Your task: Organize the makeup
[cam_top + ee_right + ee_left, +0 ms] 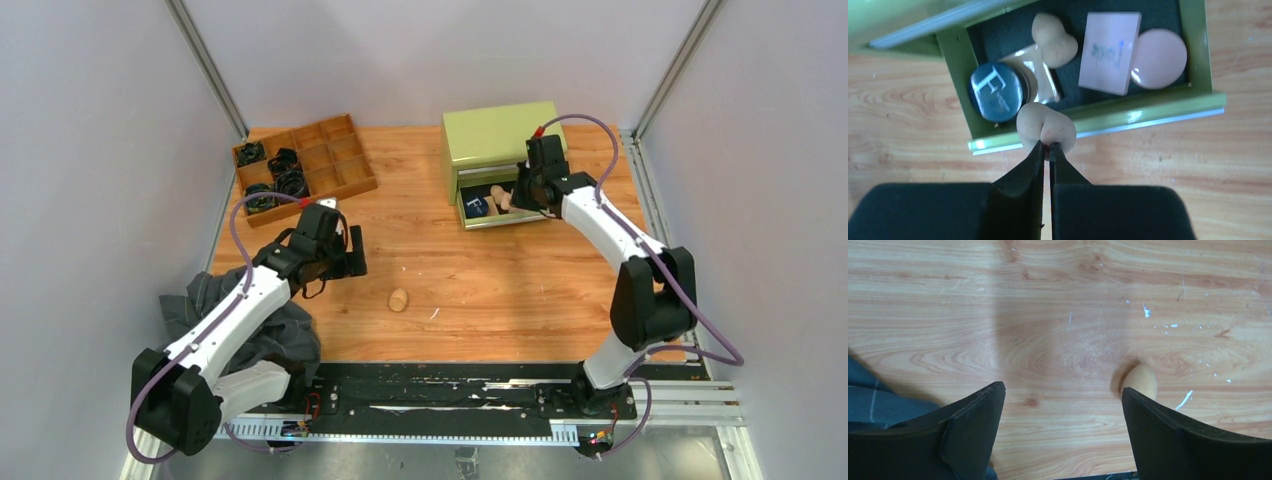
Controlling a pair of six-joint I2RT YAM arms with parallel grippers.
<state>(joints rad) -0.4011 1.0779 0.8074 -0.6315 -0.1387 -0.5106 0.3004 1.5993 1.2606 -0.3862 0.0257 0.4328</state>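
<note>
Where pinched, creased beige sponge (1046,127)

Half hidden behind one finger (1168,440) of the left gripper (1063,392): the loose sponge (1140,379), toward the near edge of the table (998,300). Cut off at the left wrist view's left edge: the dark grey cloth (868,402). Behind the tips of the right gripper (1046,147), the lower end of the pinched sponge (1045,125). Under the compact (996,92) and the drawer sponge (1054,40), much of the tan pad (1042,82). Too blurred to read: print on the pink box (1109,52). Too small to count: black bands (283,170) in the tray (345,165).
</note>
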